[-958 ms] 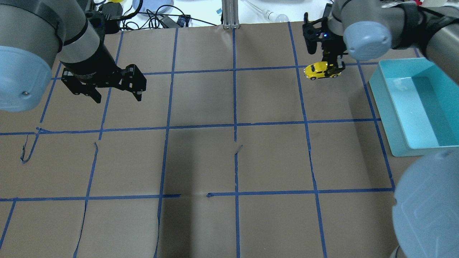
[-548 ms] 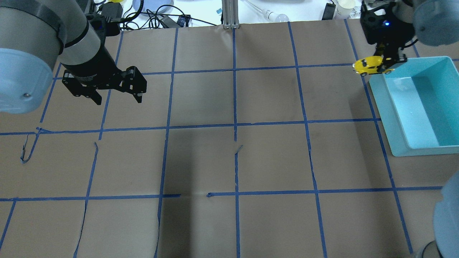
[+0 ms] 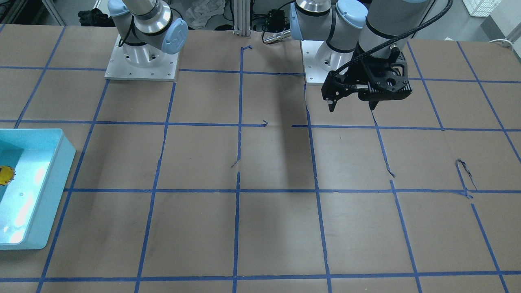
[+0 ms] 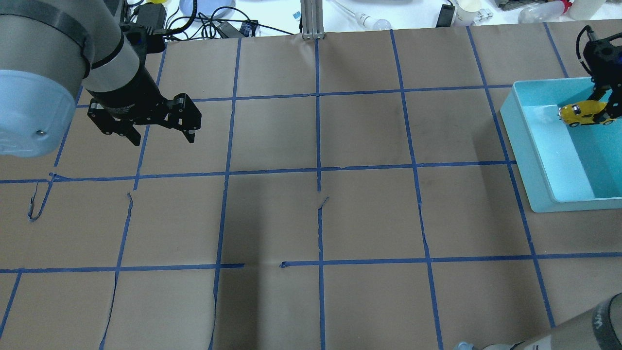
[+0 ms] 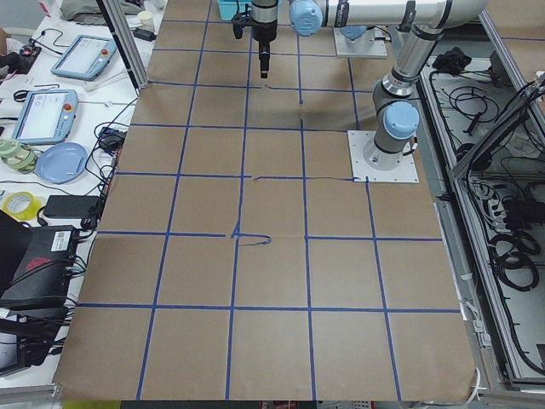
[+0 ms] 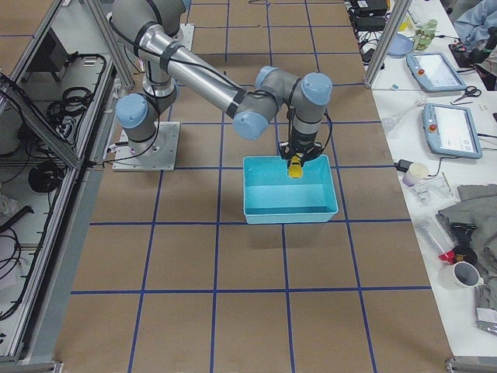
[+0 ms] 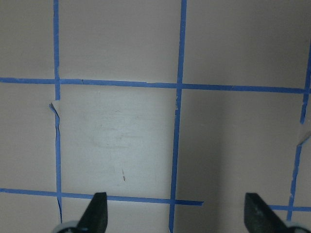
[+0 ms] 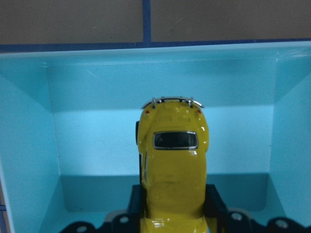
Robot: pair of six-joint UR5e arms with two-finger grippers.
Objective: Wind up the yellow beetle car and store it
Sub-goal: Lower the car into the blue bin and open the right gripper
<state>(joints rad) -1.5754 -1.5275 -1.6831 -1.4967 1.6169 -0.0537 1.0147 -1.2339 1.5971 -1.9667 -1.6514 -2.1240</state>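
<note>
The yellow beetle car (image 4: 579,113) is a small glossy toy with dark windows. My right gripper (image 4: 601,113) is shut on it and holds it inside the outline of the turquoise bin (image 4: 526,146), near the bin's far end. In the right wrist view the car (image 8: 172,165) sits between the fingers (image 8: 214,201), with the bin's walls (image 8: 97,131) around it. The car also shows in the front view (image 3: 6,175) and the right side view (image 6: 296,167). My left gripper (image 4: 163,137) is open and empty over the table's far left, and it also shows in the left wrist view (image 7: 177,213).
The table is brown paper with a blue tape grid. The bin (image 3: 53,179) stands on the table's right part from my side. Cables and clutter lie beyond the far edge (image 4: 218,19). My left gripper (image 3: 352,106) hangs above the paper.
My right gripper has carried the car to the right, from above the table to over the turquoise bin. My left gripper has hardly moved.
</note>
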